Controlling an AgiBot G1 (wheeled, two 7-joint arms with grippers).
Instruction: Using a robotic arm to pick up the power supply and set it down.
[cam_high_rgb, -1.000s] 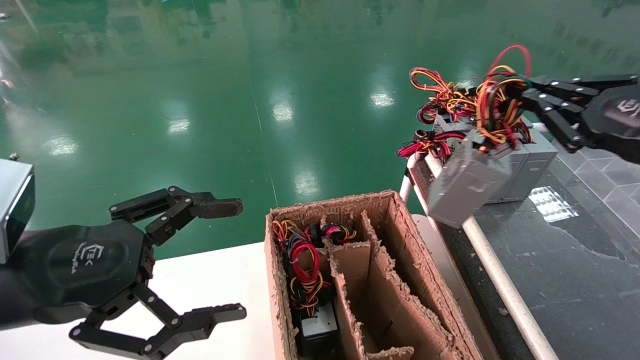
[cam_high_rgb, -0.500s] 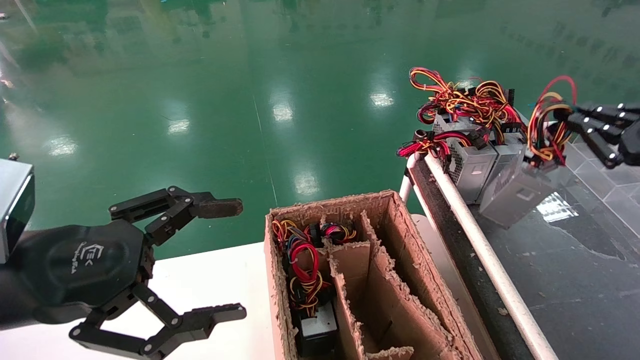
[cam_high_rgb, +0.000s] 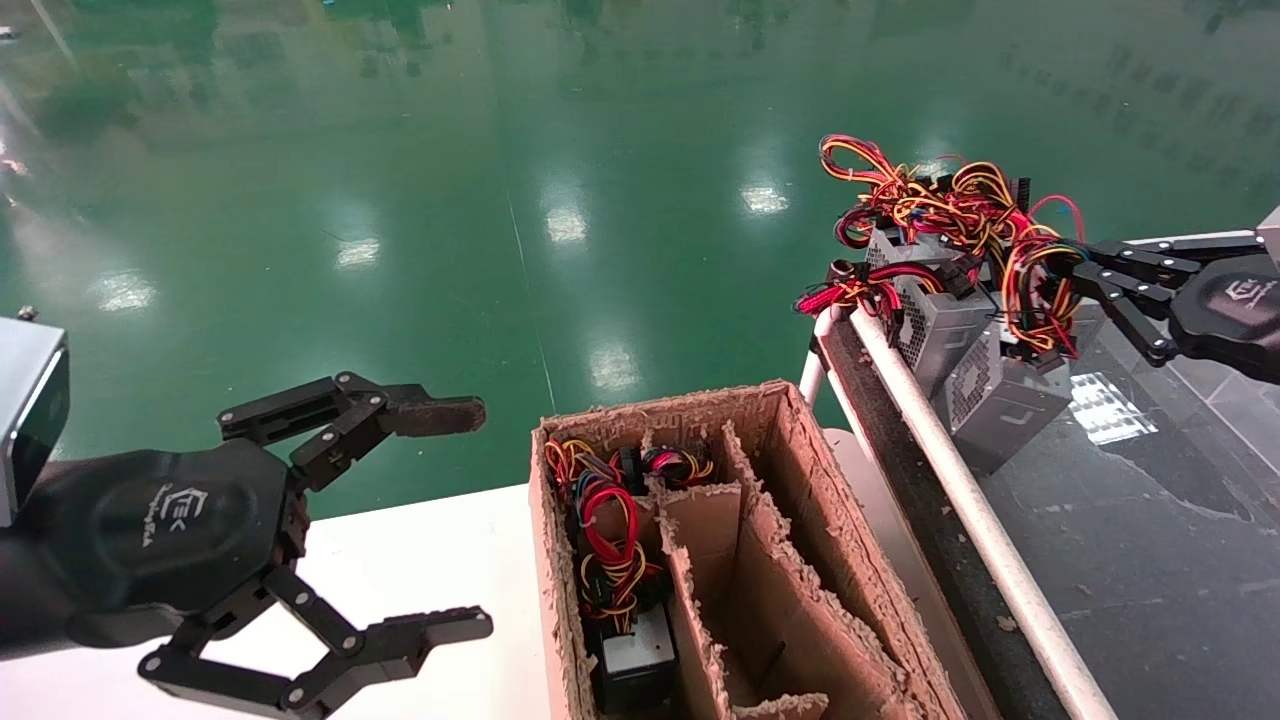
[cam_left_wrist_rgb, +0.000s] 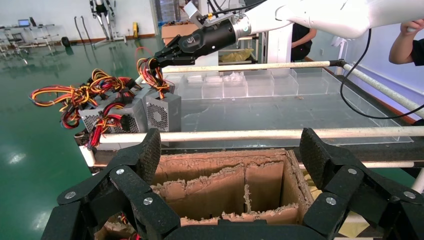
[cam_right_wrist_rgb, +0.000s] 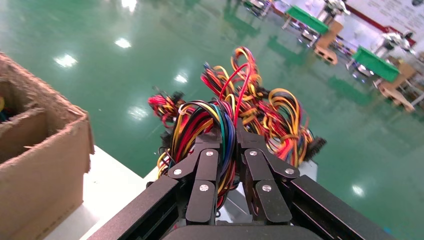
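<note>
The power supply (cam_high_rgb: 1005, 405), a grey box with a round fan grille, stands tilted on the dark table, against other grey units. Its wire bundle (cam_high_rgb: 1040, 285) of red, yellow, blue and orange leads rises to my right gripper (cam_high_rgb: 1085, 265), which is shut on the wires. In the right wrist view the black fingers (cam_right_wrist_rgb: 207, 160) of the right gripper (cam_right_wrist_rgb: 227, 137) pinch the bundle (cam_right_wrist_rgb: 210, 117). The left wrist view shows the power supply (cam_left_wrist_rgb: 162, 112) far off under that arm. My left gripper (cam_high_rgb: 455, 520) (cam_left_wrist_rgb: 230, 155) hangs open at the lower left, holding nothing.
A worn cardboard box (cam_high_rgb: 800, 470) with dividers stands in the middle, with a black unit (cam_high_rgb: 635, 655) and wires in its left compartment. A white rail (cam_high_rgb: 965, 505) edges the dark table (cam_high_rgb: 1150, 560). Two other grey units (cam_high_rgb: 935, 315) with tangled wires sit behind.
My right gripper carried the power supply rightward from above the rail over the dark table, then lowered it back left against the other grey units. The left arm has not moved.
</note>
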